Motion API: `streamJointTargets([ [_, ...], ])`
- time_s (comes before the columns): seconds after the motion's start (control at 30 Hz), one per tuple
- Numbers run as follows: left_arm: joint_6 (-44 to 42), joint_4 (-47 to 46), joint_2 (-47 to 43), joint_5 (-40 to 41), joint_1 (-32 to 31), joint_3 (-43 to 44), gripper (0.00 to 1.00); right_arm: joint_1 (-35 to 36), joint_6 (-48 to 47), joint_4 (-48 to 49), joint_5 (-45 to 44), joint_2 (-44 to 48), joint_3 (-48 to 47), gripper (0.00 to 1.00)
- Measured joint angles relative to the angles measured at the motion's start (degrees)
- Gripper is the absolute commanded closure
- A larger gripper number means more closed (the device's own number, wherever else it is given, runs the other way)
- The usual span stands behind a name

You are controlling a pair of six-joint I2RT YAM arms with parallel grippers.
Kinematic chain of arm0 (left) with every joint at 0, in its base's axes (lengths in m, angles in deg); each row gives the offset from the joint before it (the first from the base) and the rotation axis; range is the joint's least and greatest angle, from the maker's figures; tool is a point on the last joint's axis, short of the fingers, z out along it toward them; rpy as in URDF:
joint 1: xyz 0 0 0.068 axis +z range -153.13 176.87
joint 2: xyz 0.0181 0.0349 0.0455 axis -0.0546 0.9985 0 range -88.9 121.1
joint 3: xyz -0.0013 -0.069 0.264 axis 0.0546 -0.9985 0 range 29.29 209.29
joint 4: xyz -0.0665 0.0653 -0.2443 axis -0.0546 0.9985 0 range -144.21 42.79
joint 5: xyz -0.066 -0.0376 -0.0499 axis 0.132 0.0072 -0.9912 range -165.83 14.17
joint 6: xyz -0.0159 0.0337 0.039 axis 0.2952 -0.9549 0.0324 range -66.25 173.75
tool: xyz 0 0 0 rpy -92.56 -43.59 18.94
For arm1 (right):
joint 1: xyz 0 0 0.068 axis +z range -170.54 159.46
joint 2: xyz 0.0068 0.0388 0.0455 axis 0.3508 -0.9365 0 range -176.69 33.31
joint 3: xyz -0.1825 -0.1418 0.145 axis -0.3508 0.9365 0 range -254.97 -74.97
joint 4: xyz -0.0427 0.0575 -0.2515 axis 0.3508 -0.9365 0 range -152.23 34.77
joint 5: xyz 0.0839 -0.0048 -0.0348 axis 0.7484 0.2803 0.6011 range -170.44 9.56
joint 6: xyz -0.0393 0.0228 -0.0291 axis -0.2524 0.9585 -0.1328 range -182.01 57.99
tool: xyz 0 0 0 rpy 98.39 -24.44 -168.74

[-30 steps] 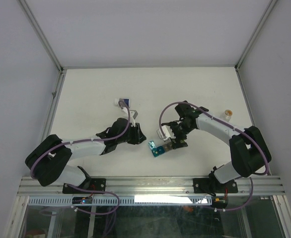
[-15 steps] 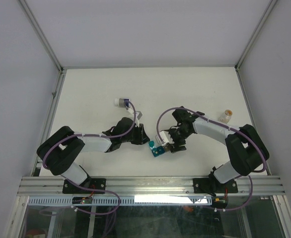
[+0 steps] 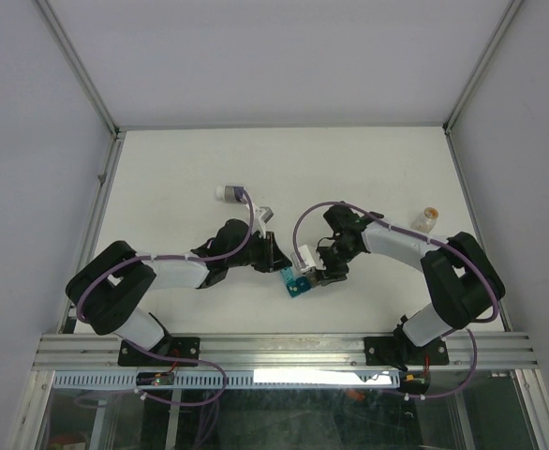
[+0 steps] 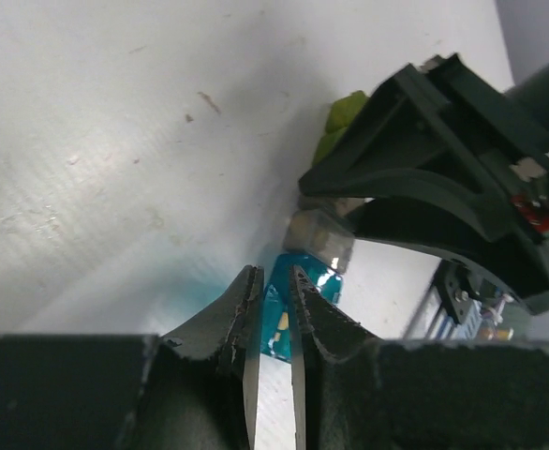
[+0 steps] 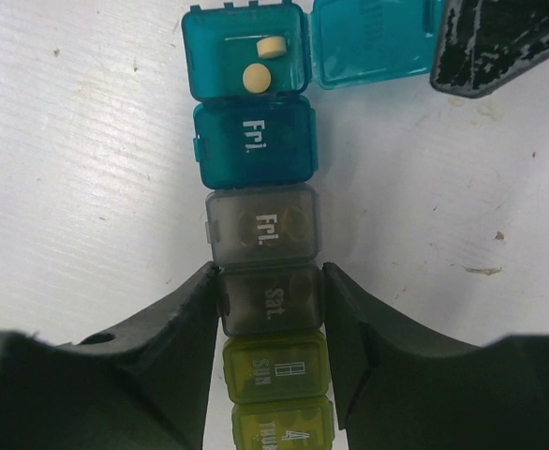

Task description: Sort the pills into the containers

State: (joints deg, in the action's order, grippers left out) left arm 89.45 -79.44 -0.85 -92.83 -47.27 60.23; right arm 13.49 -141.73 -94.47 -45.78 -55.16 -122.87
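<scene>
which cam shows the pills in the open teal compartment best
Right wrist: two pale pills lie plainly inside the open teal compartment. Top external shows only a tiny strip; left wrist a teal sliver.

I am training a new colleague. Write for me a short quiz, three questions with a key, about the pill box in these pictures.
1. True or false: the open compartment holds two pills.
2. Which label lies between the fingers of the right gripper? A) Mon. B) Sat. C) Wed.
3. Fill in: the open lid is coloured ___.

Key: 1 true; 2 B; 3 teal.
</scene>
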Motion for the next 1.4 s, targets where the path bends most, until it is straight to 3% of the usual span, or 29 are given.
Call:
streamJointTargets([
  [0.33,1.53,-1.11,-3.89,-3.21,-0.07,-2.32,0.80,0.00,2.34,0.90,0.00,-0.02,0.00,0.58],
  [0.6,1.07,3.34,-12.11,0.68,-0.04,-2.69,0.66,0.04,3.02,1.31,0.00,-0.04,0.00,0.58],
  [0.67,0.96,4.63,-14.69,3.19,-0.04,-2.82,0.71,0.04,3.10,1.40,0.00,-0.04,0.00,0.58],
  [0.87,0.59,10.27,-14.49,11.28,0.00,-1.92,1.00,0.04,3.15,1.75,-0.02,-0.11,0.00,0.58],
  [1.13,-0.59,13.33,-3.78,10.05,-0.02,0.52,1.00,0.04,3.21,1.75,-0.02,-0.11,0.00,0.59],
  [1.4,-0.74,9.03,-2.64,2.91,-0.57,0.72,1.00,0.04,3.39,1.79,-0.02,-0.11,0.00,0.59],
])
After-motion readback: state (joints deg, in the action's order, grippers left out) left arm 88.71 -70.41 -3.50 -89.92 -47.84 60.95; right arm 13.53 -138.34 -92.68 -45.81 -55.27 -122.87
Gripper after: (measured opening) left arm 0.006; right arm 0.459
